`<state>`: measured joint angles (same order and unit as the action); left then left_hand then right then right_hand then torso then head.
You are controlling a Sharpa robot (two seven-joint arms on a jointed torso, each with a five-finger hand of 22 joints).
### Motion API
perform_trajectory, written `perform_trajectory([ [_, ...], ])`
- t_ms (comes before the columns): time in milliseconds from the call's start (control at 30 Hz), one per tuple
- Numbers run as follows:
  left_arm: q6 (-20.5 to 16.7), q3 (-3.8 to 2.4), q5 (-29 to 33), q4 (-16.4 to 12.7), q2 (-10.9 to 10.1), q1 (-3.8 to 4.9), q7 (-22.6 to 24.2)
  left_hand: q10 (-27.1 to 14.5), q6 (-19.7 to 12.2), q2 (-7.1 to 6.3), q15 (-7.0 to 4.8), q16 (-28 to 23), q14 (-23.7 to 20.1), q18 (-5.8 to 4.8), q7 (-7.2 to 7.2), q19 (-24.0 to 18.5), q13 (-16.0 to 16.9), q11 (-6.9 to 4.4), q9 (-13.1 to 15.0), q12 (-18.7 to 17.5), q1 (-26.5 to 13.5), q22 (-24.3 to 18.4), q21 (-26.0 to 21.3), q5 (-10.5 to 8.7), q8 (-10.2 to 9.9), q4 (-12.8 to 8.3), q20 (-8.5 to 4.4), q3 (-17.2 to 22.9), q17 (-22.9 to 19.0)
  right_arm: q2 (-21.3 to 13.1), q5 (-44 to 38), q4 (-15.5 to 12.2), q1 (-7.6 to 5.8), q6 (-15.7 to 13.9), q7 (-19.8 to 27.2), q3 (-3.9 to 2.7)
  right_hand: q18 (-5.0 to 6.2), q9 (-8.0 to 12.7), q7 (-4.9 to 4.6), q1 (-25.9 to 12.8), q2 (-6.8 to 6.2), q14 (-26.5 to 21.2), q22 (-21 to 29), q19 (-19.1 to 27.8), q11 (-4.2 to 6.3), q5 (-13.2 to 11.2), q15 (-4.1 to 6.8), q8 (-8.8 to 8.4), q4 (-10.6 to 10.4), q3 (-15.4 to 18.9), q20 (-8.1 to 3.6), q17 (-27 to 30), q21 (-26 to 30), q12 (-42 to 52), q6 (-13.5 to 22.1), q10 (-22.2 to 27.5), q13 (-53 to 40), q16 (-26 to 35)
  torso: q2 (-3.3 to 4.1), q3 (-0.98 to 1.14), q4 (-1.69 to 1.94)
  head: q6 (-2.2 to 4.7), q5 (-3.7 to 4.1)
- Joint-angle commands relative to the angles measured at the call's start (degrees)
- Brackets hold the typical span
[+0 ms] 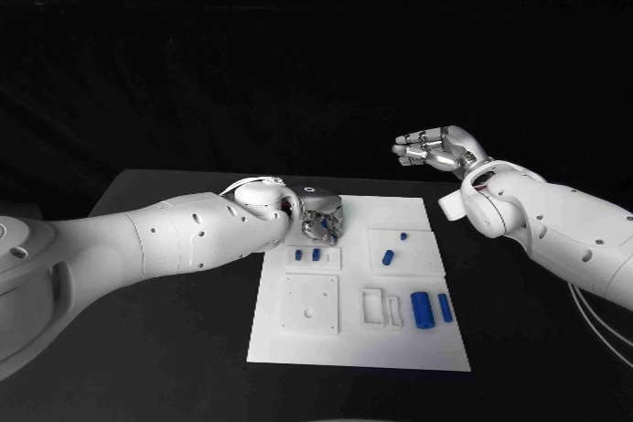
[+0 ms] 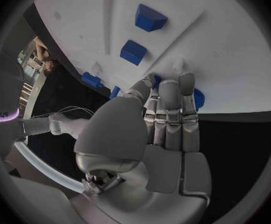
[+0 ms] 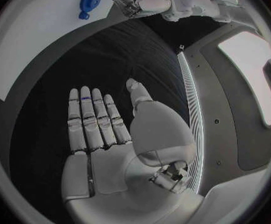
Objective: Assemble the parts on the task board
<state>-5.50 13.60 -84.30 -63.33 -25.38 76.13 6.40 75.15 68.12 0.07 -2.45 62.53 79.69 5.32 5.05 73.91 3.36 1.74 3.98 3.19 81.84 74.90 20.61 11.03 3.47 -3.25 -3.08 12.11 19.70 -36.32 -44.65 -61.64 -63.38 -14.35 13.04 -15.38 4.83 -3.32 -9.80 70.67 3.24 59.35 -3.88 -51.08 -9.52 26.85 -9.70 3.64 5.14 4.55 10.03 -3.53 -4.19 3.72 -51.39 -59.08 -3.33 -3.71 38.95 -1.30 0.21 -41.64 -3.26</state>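
A: Start at the near end of the board [image 1: 284, 349]. What lies there?

B: A white square plate [image 1: 311, 304] on the near left, and to its right two blue cylinders [image 1: 423, 309] side by side, with their long axes running near to far. No hand is close to them.

A: And further up?

B: A small pair of blue pieces [image 1: 309, 254] just past the square plate, and a blue peg [image 1: 387, 255] to their right, lying slightly tilted, with a smaller upright one beyond it.

A: Where is the left hand [image 1: 321, 222]?

B: Over the far left part of the board, just beyond that blue pair. In its wrist view the fingers [image 2: 171, 115] are curled in towards the thumb and close together, tips down on the white surface, with blue blocks [image 2: 133, 52] ahead of them and a bit of blue showing beside the fingertips. I can't tell whether it has hold of anything.

A: The right hand [image 1: 438, 147]?

B: Raised beyond the far right corner, well clear of the board. It holds nothing, and its wrist view shows the fingers straight and the palm flat.

A: So which hand works next?

B: The left, I'd judge. It is nearer, and the small pieces lie just on its near side.
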Motion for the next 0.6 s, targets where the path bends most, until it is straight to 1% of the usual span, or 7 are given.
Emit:
perform_trajectory([
  [33, 0.78, 0.14, 0.34, -0.22, -0.2, -0.26, -0.63, 0.25, 0.2, 0.73, -0.31, 0.2, 0.03, 0.47, 0.04, -0.08, 0.05, 0.03, 0.07, 0.18, 0.21, 1.21, 0.46, 0.01, 0.2, -0.43, -0.47, -0.01, 0.08, 0.04, -0.37, -0.01, 0.01, 0.8, 0.46, -0.03, 0.88, 0.05, 0.07, -0.18, -0.14, -0.44, 0.1, 0.46, 0.09, 0.12, 0.07, -0.37, 0.0, -0.24, 0.04, 0.09, -0.06, -0.29, 0.39, 0.45, 0.01, 0.18, 0.03, -0.03, 0.0, 0.07, 0.04],
  [233, -1.46, 0.09, 1.53, -1.65, -1.47, -0.28, -0.79, -0.02, -0.03, 0.64, -0.36, 0.28, 0.08, 0.48, 0.13, -0.09, 0.04, 0.1, 0.01, 0.17, 0.04, 1.22, 0.9, 0.14, 0.14, -1.05, -0.57, 0.04, 0.15, 0.0, -0.37, 0.01, 0.01, 0.77, 0.47, -0.03, 0.88, 0.05, 0.07, -0.18, -0.14, -0.44, 0.1, 0.46, 0.09, 0.12, 0.07, -0.37, 0.0, -0.24, 0.04, 0.09, -0.06, -0.29, 0.39, 0.45, 0.01, 0.18, -0.02, -0.06, 0.05, 0.15, 0.09],
  [333, -2.69, -0.24, 2.59, -3.31, -2.65, -0.28, -0.97, -0.37, -0.45, 0.47, -0.39, 0.41, 0.17, 0.43, 0.2, -0.04, 0.04, 0.21, -0.05, 0.17, -0.19, 1.2, 1.09, -0.02, 0.15, -1.14, -0.65, 0.09, 0.23, -0.04, -0.37, 0.03, 0.01, 0.75, 0.46, -0.03, 0.88, 0.05, 0.07, -0.18, -0.14, -0.44, 0.1, 0.46, 0.09, 0.12, 0.07, -0.37, 0.0, -0.24, 0.04, 0.09, -0.06, -0.29, 0.39, 0.45, 0.01, 0.18, -0.03, -0.05, 0.17, 0.05, 0.17],
  [467, -3.49, -1.39, 3.84, -4.81, -3.65, -0.27, -1.16, -0.38, -0.38, 0.38, -0.47, 0.5, 0.18, 0.37, 0.17, 0.0, 0.04, 0.19, -0.04, 0.16, -0.28, 1.18, 1.3, 0.11, 0.16, -1.25, -0.77, 0.25, 0.3, -0.03, -0.38, 0.04, 0.01, 0.73, 0.45, -0.03, 0.88, 0.05, 0.07, -0.18, -0.14, -0.44, 0.1, 0.46, 0.09, 0.12, 0.07, -0.37, 0.0, -0.24, 0.04, 0.09, -0.06, -0.29, 0.39, 0.45, 0.01, 0.18, -0.01, -0.06, 0.11, -0.12, 0.19],
  [600, -3.84, -2.66, 5.24, -5.98, -4.55, -0.27, -1.36, -0.39, -0.29, 0.31, -0.49, 0.61, 0.26, 0.34, 0.17, 0.03, 0.04, 0.19, -0.03, 0.17, -0.29, 1.19, 1.42, 0.21, 0.17, -1.36, -0.82, 0.33, 0.36, -0.04, -0.38, 0.09, 0.01, 0.75, 0.43, -0.03, 0.89, 0.06, 0.06, -0.27, -0.14, -0.44, 0.09, 0.46, 0.08, 0.15, 0.07, -0.38, -0.1, -0.28, 0.05, 0.09, -0.07, -0.29, 0.46, 0.47, 0.01, 0.17, -0.01, -0.06, 0.07, -0.09, 0.1],
])
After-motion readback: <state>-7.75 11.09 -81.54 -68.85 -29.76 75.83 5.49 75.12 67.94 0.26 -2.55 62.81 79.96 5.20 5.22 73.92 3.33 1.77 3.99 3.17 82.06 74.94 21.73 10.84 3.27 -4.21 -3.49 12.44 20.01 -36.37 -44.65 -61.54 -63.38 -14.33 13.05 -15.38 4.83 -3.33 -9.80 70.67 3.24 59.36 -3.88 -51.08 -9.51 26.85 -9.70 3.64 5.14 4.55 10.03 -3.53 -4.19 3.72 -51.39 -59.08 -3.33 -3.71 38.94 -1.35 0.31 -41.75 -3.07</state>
